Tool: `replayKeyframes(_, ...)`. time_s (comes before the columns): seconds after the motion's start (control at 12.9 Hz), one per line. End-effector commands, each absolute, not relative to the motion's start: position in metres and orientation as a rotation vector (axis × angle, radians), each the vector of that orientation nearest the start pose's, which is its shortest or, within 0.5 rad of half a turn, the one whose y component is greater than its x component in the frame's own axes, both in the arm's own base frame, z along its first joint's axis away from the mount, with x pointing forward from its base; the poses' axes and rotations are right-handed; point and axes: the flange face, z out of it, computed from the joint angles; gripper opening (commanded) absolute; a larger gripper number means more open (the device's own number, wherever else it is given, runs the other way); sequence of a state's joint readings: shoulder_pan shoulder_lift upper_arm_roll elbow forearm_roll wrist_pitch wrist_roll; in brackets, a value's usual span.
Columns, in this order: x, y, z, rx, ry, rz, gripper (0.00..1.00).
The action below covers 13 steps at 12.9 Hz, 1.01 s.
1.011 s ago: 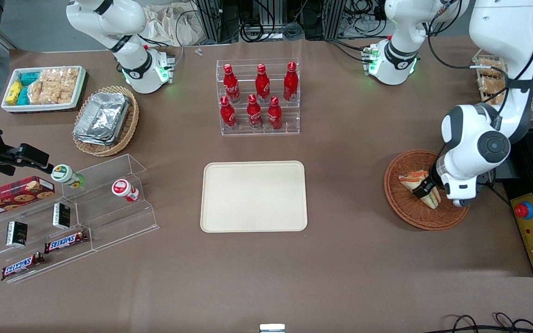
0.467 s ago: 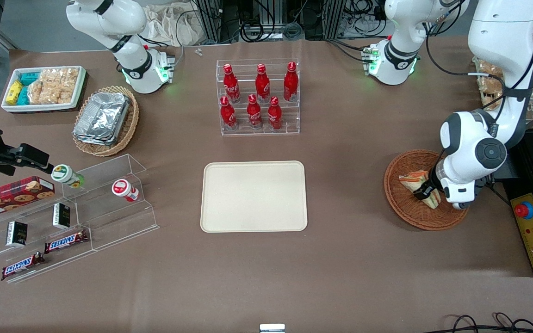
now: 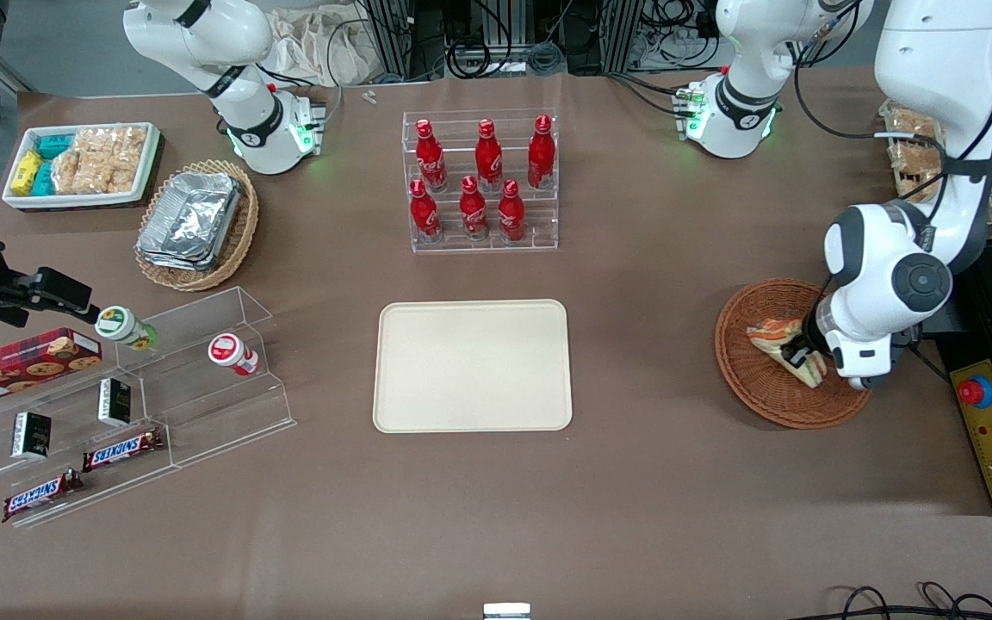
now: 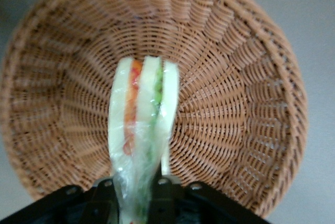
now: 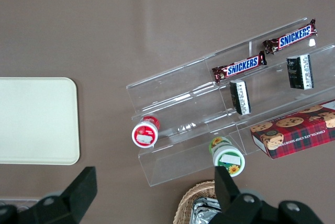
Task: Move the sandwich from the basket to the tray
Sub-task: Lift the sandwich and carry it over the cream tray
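The sandwich (image 3: 773,334), a clear-wrapped white-bread wedge with orange, red and green layers, is in the round reddish-brown wicker basket (image 3: 735,370) toward the working arm's end of the table. My left gripper (image 3: 799,356) is over the basket and shut on the wedge's narrower end. In the left wrist view the sandwich (image 4: 142,114) stands on edge between the black fingers (image 4: 163,191), pointing out over the woven basket floor (image 4: 235,103). I cannot tell whether it touches the weave. The cream tray (image 3: 472,365) lies flat and bare at mid-table.
A rack of red bottles (image 3: 480,181) stands farther from the camera than the tray. A yellow control box with a red button (image 3: 988,422) sits beside the basket. Acrylic shelves with snacks (image 3: 117,405), a tan basket of foil containers (image 3: 196,222) and a white snack bin (image 3: 81,164) lie toward the parked arm's end.
The gripper, open before and now shut on the sandwich, has shifted it slightly within the basket toward the working arm's side. Nothing else has moved.
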State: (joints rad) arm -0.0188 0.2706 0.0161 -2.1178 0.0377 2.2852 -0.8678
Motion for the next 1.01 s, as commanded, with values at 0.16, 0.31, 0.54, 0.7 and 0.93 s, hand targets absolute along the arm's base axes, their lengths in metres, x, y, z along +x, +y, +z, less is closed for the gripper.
replayKeyframes(0.16,0.599,-0.016,0.420,-2.741,-1.231,0.234,0.13)
replayKeyframes(0.31,0.608,-0.034,0.473,-2.780,-1.189,0.220,0.13)
replayKeyframes(0.54,0.604,-0.071,0.497,-2.873,-0.981,0.255,0.16)
replayKeyframes(0.7,0.598,-0.121,0.498,-2.939,-0.813,0.256,0.19)
replayKeyframes(0.93,0.582,-0.217,0.501,-3.028,-0.540,0.237,0.18)
